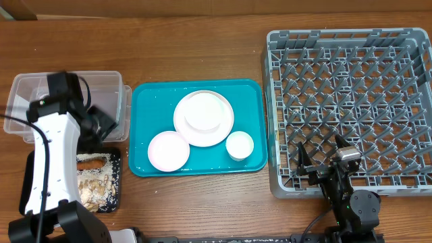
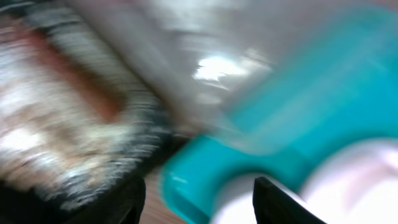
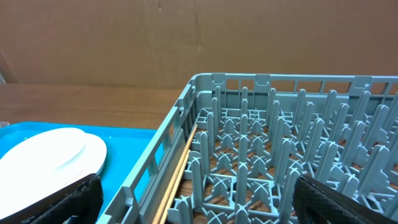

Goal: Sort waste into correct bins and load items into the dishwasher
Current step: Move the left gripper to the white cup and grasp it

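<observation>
- Hovering just left of the teal tray (image 1: 142, 135), at the front edge of the clear tub (image 1: 27, 88), the left jaws stand partly apart with nothing between them
- Right jaws gape wide and empty, right of the teal tray, over the grey dish rack's (image 1: 351, 101) front edge
- Carrot (image 1: 91, 162) and beige scraps (image 1: 94, 185) lie in the black tray (image 1: 118, 196), left of the teal tray's front corner
- White plate (image 1: 203, 118), smaller dish (image 1: 169, 150) and cup (image 1: 239, 145) sit on the teal tray

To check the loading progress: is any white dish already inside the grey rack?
No, the grey rack holds no dish; the white dishes all sit on the teal tray.
</observation>
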Robot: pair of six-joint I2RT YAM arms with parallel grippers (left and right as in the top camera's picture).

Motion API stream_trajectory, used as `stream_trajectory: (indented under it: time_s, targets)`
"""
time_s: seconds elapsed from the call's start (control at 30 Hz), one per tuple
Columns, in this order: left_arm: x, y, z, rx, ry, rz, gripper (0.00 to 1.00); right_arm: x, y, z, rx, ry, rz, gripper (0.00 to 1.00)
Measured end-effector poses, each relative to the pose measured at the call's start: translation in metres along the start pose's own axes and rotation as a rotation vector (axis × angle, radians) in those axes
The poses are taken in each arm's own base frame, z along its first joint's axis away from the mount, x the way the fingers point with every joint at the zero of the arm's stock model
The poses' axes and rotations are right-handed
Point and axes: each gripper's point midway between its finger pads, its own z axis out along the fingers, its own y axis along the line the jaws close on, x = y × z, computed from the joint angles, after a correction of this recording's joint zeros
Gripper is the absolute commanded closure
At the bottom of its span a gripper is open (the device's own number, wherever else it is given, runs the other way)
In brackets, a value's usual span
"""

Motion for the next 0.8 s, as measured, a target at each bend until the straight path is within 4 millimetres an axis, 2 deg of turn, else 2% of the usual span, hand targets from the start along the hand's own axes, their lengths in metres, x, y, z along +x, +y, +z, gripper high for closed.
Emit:
stream_trajectory:
  time_s: [0.03,0.1,0.27,0.4,0.5,0.7,0.73,0.8]
  targets:
    - [0.005,-0.015,-0.005,0.063,0.024,0.069,0.40,0.000,0.000,0.000,0.000,0.000,0.000,0.00]
    - [0.028,-0.046,-0.014,0.178,0.094,0.226,0.39,0.000,0.000,0.000,0.001,0.000,0.000,0.00]
    - [0.074,-0.087,-0.018,0.286,0.179,0.456,0.37,0.000,0.000,0.000,0.001,0.000,0.000,0.00]
    - [0.103,-0.116,-0.019,0.324,0.185,0.596,0.37,0.000,0.000,0.000,0.001,0.000,0.000,0.00]
    - [0.120,-0.128,-0.018,0.309,0.172,0.663,0.36,0.000,0.000,0.000,0.001,0.000,0.000,0.00]
    - [0.138,-0.133,-0.014,0.230,0.134,0.748,0.34,0.000,0.000,0.000,0.000,0.000,0.000,0.00]
    - [0.138,-0.133,-0.013,0.219,0.127,0.754,0.31,0.000,0.000,0.000,0.000,0.000,0.000,0.00]
    - [0.137,-0.132,-0.012,0.198,0.111,0.764,0.18,0.000,0.000,0.000,0.001,0.000,0.000,0.00]
